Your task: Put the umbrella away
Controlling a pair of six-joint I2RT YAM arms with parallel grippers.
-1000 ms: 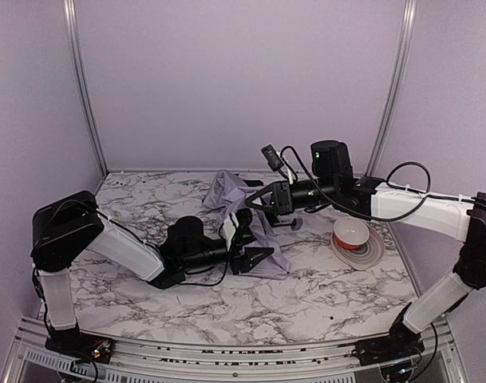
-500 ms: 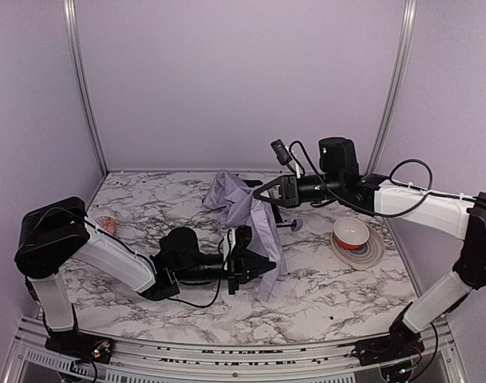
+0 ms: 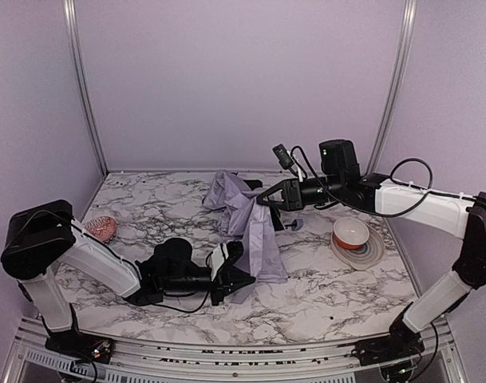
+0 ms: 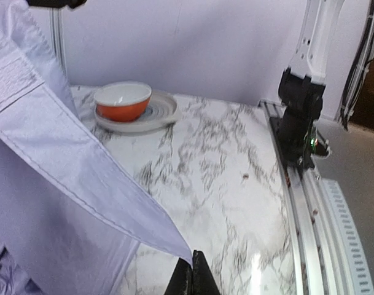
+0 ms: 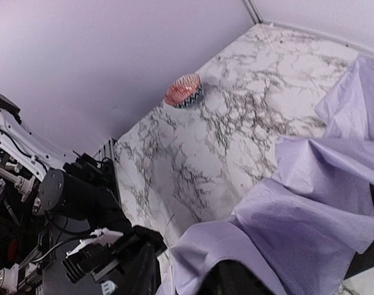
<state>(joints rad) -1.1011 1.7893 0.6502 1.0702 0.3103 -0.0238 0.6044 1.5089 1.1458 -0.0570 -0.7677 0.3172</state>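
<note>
Marble-patterned table [image 3: 330, 297] inside lavender walls [image 3: 243, 80] bears the umbrella [image 3: 258, 239].

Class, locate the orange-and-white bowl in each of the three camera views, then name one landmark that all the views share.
Top external: orange-and-white bowl right of centre, on a grey plate.
Left wrist: the bowl sits upper left, on that plate.
Right wrist: not in it.
Shared landmark: the lavender umbrella fabric, seen in all three.
</note>
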